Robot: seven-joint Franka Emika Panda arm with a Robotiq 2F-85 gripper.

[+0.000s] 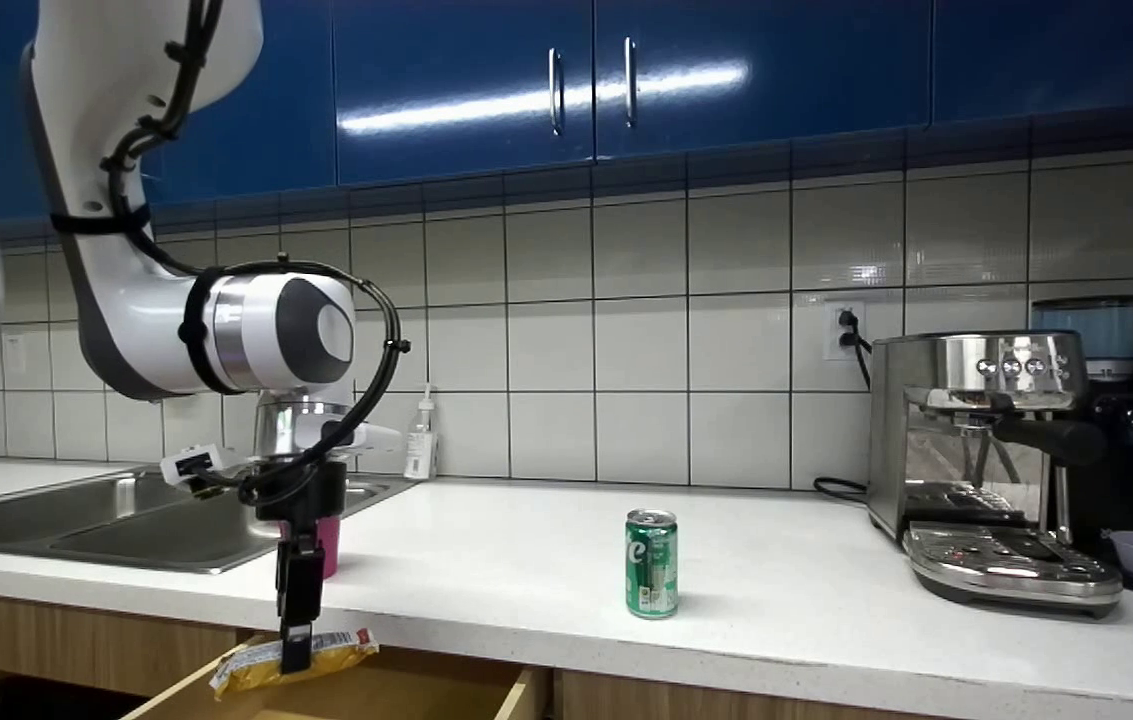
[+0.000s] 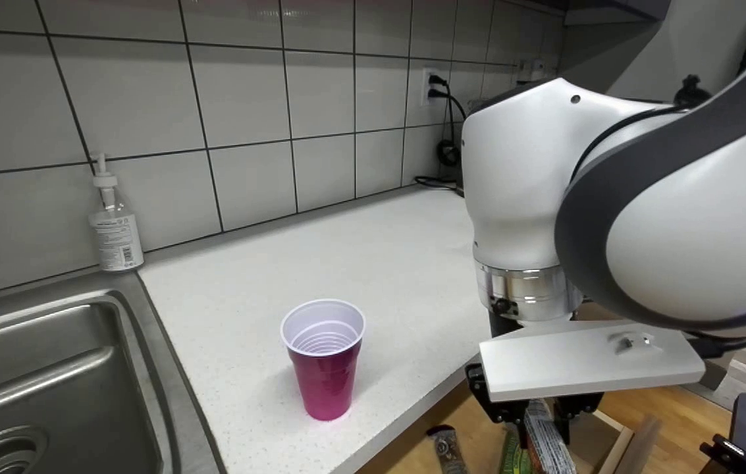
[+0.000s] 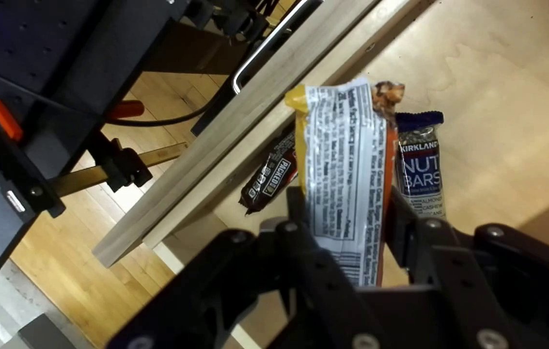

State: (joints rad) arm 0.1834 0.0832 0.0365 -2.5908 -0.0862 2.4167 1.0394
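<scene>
In an exterior view, left to right: steel sink [image 1: 126,555] let into white surface [image 1: 516,540]; claw [image 1: 296,650] closed on a wrapped bar [image 1: 338,653], held above an open drawer [image 1: 436,685]; pink cup [image 1: 329,548] on surface, partly hidden behind claw; green can [image 1: 651,565], upright; espresso machine [image 1: 946,450]. Wrist view, left to right: dark packet [image 3: 274,174] in drawer, partly behind wrapped bar; Kirkland nut bar [image 3: 420,167], also in drawer.

The held wrapper [image 3: 342,169] looks glossy, crinkled plastic, the drawer [image 3: 507,97] smooth wood (faintly grained), the sink [image 2: 149,329] satiny metal.
</scene>
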